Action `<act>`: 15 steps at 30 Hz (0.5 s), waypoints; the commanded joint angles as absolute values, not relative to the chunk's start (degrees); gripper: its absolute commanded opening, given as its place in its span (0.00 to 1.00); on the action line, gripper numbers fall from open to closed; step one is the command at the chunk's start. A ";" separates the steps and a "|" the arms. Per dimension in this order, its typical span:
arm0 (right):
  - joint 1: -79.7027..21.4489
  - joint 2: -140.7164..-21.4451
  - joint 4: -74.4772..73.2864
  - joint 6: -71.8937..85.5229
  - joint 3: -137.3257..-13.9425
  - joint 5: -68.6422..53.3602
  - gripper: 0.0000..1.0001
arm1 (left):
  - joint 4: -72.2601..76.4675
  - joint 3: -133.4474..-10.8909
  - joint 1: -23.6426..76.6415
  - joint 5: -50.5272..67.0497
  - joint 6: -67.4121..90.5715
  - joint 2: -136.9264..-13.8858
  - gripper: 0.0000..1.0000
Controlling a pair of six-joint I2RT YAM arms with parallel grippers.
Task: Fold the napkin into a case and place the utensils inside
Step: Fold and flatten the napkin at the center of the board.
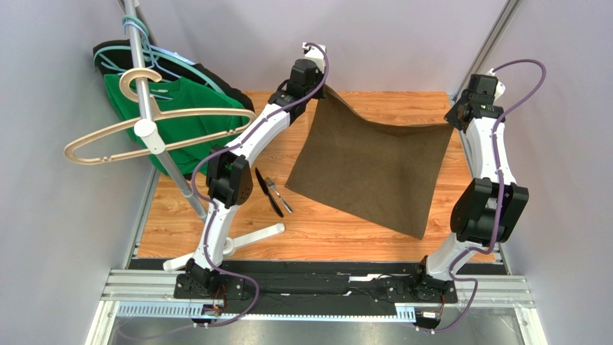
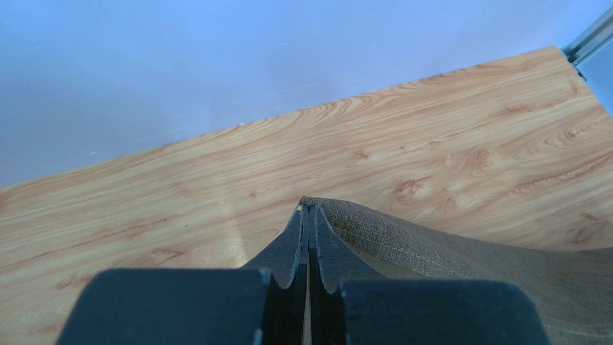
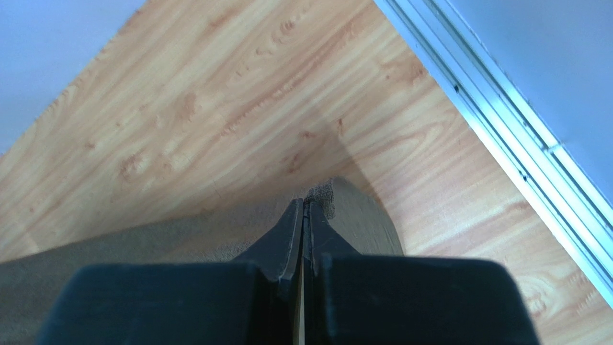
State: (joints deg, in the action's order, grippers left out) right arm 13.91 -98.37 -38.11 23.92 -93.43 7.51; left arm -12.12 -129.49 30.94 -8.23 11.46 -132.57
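Rails (image 1: 316,284) at the near edge carried the bases of both arms. Just beyond them lay bare wood-grain table (image 1: 338,233), with the white foot (image 1: 252,236) of a clothes rack on its left side. Farther in, the utensils lay side by side on the wood, a dark knife (image 1: 268,192) and a fork (image 1: 279,194) just right of it. Both sat close to the left arm's elbow and a little left of the napkin (image 1: 367,169), not touching it.

The napkin was spread open as one olive-brown sheet, not folded. Its near corner reached down toward the table on the right, while its far edge was raised and sagged in the middle between the two arms.

At the far left corner, the left gripper (image 2: 308,215) had its jaws pressed together on the cloth, fabric stretching away to the right of the fingers. At the far right corner, the right gripper (image 3: 306,208) pinched the cloth the same way, a frayed tip showing past its fingertips.

Off to the far left, a green shirt (image 1: 191,115) hung on the rack over a black garment (image 1: 216,75), with a wooden hanger (image 1: 115,136) in front.
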 commanded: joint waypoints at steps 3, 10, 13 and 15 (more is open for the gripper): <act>13.45 -91.24 -39.10 23.73 -87.29 7.82 0.00 | -11.42 -126.92 30.15 -8.44 11.25 -129.56 0.00; 13.10 -80.96 -45.08 27.68 -76.57 5.98 0.00 | -16.94 -115.24 30.15 -6.59 15.90 -120.95 0.00; 12.40 -75.88 -46.93 28.74 -70.77 5.45 0.00 | -20.46 -111.55 30.15 -6.50 17.57 -117.34 0.00; 11.52 -73.58 -47.72 28.74 -66.28 5.27 0.00 | -21.70 -109.61 30.15 -6.15 18.01 -114.88 0.00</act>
